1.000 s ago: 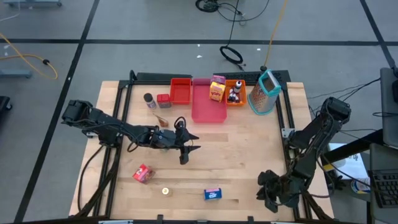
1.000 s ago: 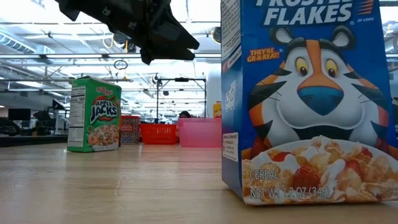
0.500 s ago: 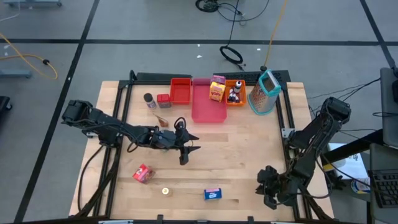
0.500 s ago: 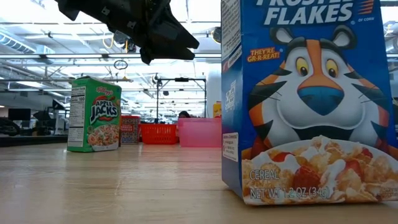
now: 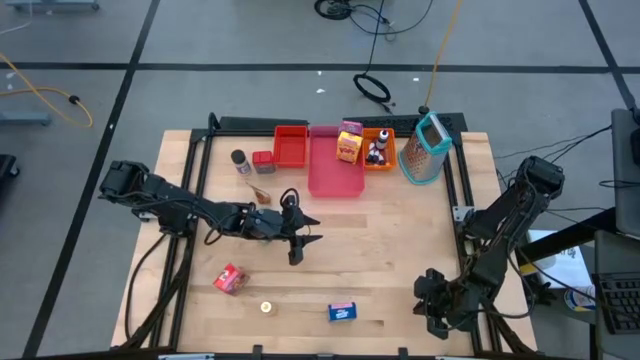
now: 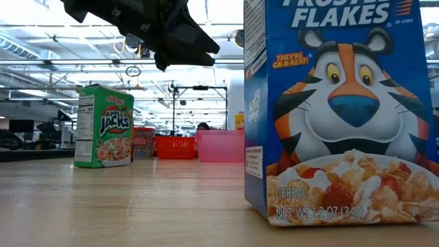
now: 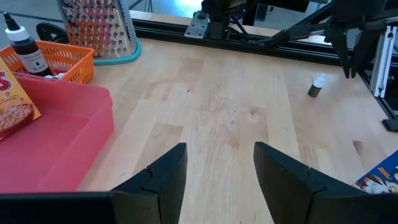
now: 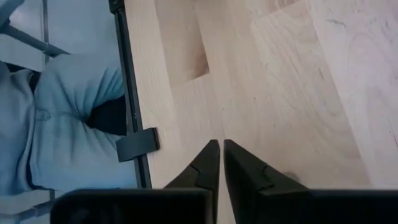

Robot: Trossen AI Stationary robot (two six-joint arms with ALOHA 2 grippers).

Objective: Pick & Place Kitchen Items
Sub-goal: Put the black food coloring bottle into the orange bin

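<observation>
My left gripper [image 5: 300,243] hangs open above the middle of the table, with nothing between its fingers [image 7: 217,167]. My right gripper [image 8: 221,155] is shut on nothing, over bare wood by the near right corner [image 5: 432,300]. A blue cereal box [image 5: 342,312] stands on its base near the front edge and looms large in the low view [image 6: 336,110]. A green cereal box [image 6: 104,125] stands upright to its left. A small reddish pack [image 5: 229,279] and a round yellow piece [image 5: 266,307] lie at the near left. A little bottle [image 7: 317,85] lies near the right side.
Along the far edge stand a red tray [image 5: 291,146], a pink tray [image 5: 335,178] with a yellow box [image 5: 348,145], an orange tray [image 5: 378,158] with a bottle, a grater [image 5: 425,148], and a shaker [image 5: 239,160]. A person's blue clothing [image 8: 62,118] shows beyond the table's edge.
My right gripper has rolled a little in place near the near right corner. My left gripper and all the items have stayed where they were.
</observation>
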